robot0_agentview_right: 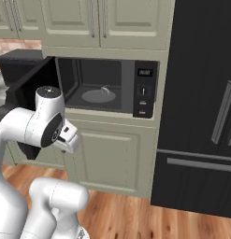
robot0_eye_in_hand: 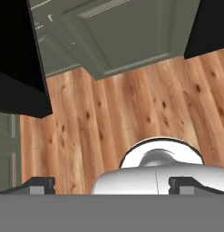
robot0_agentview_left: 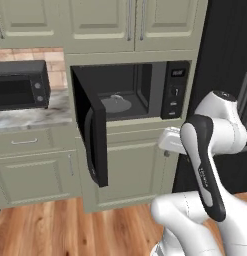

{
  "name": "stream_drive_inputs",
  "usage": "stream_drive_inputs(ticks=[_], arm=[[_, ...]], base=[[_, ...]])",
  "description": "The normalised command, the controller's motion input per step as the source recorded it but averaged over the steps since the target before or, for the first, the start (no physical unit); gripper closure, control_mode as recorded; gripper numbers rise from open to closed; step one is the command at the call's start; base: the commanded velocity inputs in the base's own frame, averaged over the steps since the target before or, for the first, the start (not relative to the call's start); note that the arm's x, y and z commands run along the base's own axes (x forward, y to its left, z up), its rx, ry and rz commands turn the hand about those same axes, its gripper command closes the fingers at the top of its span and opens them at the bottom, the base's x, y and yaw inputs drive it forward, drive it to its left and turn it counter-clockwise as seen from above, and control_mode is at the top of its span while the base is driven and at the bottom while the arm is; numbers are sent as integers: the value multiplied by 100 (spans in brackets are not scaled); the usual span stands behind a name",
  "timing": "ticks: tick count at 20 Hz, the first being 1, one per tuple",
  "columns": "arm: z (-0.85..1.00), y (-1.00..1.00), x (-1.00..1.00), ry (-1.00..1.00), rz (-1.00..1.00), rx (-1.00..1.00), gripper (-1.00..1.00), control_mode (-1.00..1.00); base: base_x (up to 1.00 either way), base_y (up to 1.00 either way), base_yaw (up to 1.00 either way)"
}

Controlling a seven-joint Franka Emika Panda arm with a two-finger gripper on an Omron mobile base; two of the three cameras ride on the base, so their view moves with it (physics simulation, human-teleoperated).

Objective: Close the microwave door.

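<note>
The black built-in microwave (robot0_agentview_left: 145, 90) (robot0_agentview_right: 107, 91) stands open, showing its grey interior and the glass turntable (robot0_agentview_left: 115, 104). The microwave door (robot0_agentview_left: 92, 135) (robot0_agentview_right: 30, 88) swings out to the left, edge-on toward me, with its curved handle (robot0_agentview_left: 88, 132) on the outer face. My hand (robot0_agentview_left: 170, 140) (robot0_agentview_right: 68, 137) hangs folded below the control panel (robot0_agentview_left: 176, 90), right of the door and apart from it. In the hand view my gripper (robot0_eye_in_hand: 111, 186) is open, fingertips (robot0_eye_in_hand: 41, 185) wide apart, looking down at the floor, with a black panel (robot0_eye_in_hand: 18, 68), likely the door, at the left.
A smaller black toaster oven (robot0_agentview_left: 20, 85) sits on the marble counter (robot0_agentview_left: 35, 116) at the left. The tall black fridge (robot0_agentview_right: 201, 107) stands right of the microwave. Pale green lower cabinets (robot0_agentview_left: 135, 170) are below, over a wood floor (robot0_eye_in_hand: 131, 113).
</note>
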Motion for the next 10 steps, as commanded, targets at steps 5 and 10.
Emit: stream_drive_inputs(ticks=[5,10], arm=[[20,12,0,-10,4,-9,-100,-100],[66,61,-6,-66,16,-52,-100,-100]], base=[[0,2,0],[0,0,0]])
